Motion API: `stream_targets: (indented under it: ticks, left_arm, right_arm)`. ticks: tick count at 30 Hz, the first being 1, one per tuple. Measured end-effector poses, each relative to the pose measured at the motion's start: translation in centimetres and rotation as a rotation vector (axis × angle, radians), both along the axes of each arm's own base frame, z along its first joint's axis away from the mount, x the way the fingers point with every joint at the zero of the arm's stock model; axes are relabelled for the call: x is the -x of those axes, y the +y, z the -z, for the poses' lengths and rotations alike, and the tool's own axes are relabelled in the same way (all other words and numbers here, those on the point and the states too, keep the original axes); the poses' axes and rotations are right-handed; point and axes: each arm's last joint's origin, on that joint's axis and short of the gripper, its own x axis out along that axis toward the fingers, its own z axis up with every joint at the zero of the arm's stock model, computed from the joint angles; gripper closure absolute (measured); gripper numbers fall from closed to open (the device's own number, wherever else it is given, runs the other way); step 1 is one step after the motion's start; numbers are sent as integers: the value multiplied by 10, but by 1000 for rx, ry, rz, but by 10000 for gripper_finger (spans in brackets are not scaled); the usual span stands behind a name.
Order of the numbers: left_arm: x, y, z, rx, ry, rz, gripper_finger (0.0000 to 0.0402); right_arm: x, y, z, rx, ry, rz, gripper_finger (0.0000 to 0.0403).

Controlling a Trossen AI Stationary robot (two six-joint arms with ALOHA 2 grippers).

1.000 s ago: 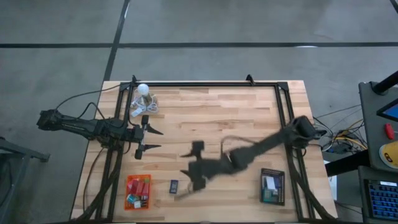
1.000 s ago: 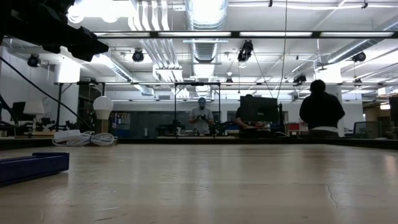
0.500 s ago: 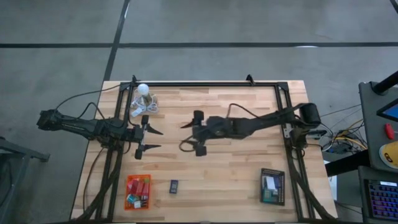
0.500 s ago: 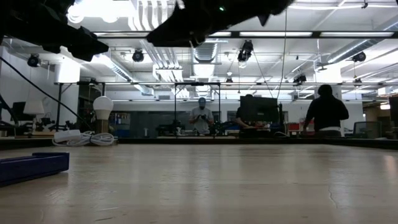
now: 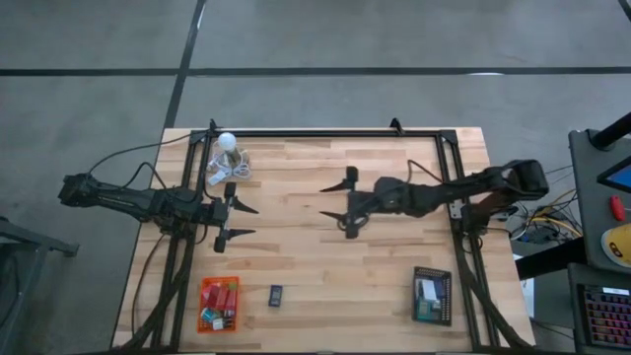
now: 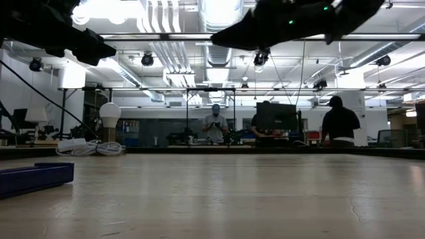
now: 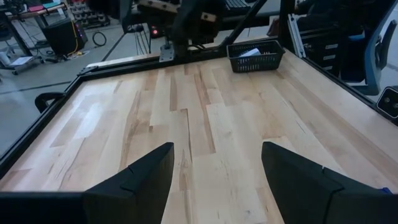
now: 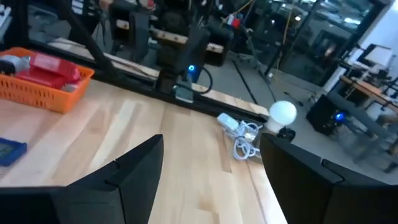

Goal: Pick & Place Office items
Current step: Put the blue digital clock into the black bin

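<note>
The office items lie in three places. Red, green and teal pieces fill the orange tray (image 5: 219, 304) (image 8: 40, 78) at the near left. One small navy piece (image 5: 276, 295) (image 8: 9, 150) lies flat on the wood beside it. White and teal pieces sit in the black tray (image 5: 432, 295) (image 7: 255, 56) at the near right. My right gripper (image 5: 332, 202) (image 8: 211, 180) hangs open above the table's middle, pointing left, with nothing between its fingers. My left gripper (image 5: 240, 221) (image 7: 214, 180) waits open at the left edge, also holding nothing.
A white bulb with a coiled cord (image 5: 227, 156) (image 8: 283, 115) rests at the far left corner. A black frame (image 5: 325, 132) runs along the table's edges. Bare wood (image 5: 335, 266) lies between the two trays. People stand in the room beyond the table.
My right gripper has swung up from just beside the navy piece at the near middle toward the far edge. It then drew back toward the right and turned from slanting near-left to pointing left. It stayed open and carried nothing. The navy piece kept its place.
</note>
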Motion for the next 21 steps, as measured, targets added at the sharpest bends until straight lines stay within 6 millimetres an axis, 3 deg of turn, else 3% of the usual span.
stream_targets:
  ticks: [10, 21]
  left_arm:
    - [0, 0, 0, 0, 0, 0, 154]
    - [0, 0, 0, 0, 0, 0, 154]
  right_arm:
    - [39, 1, -2, -3, -21, 0, 140]
    - [40, 2, 2, -3, -5, -2, 140]
